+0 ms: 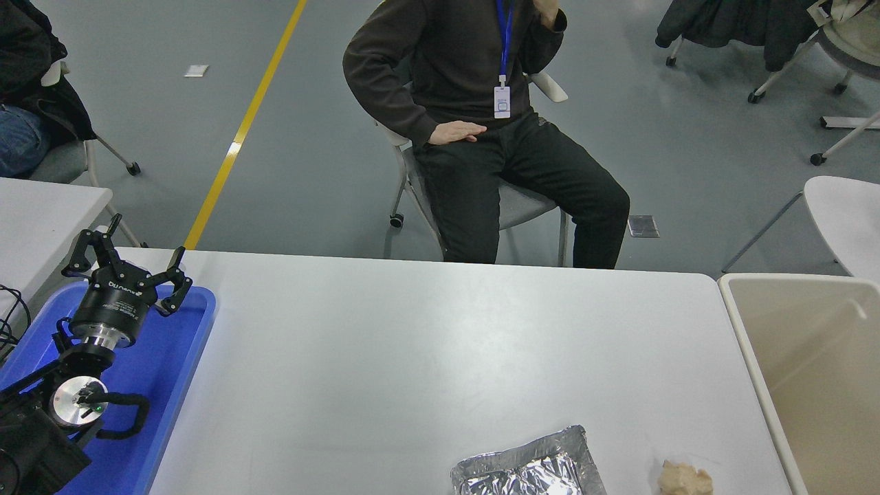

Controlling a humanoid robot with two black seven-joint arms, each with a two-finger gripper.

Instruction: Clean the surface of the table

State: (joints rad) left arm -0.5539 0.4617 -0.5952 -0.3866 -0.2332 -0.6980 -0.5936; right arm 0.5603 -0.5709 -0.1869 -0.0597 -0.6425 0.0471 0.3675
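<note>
The table [426, 344] spans nearly the whole width of the view, its far edge running straight across the middle and its near edge out of sight below. At the far left the left gripper [127, 258] hangs over a blue tray [175, 364] that sits on the table's left end; its fingers are spread wide and hold nothing. The right arm is out of view. Near the table's near edge, right of centre, lies a crumpled foil tray [529, 467], partly cut off by the bottom of the view. Just to its right, apart from it, sits a small tan lump [684, 478]. A beige bin [811, 371] stands against the table's right end. Beyond the far edge a person [481, 103] in dark clothes sits on a chair, one hand [457, 132] resting on a thigh.
</note>
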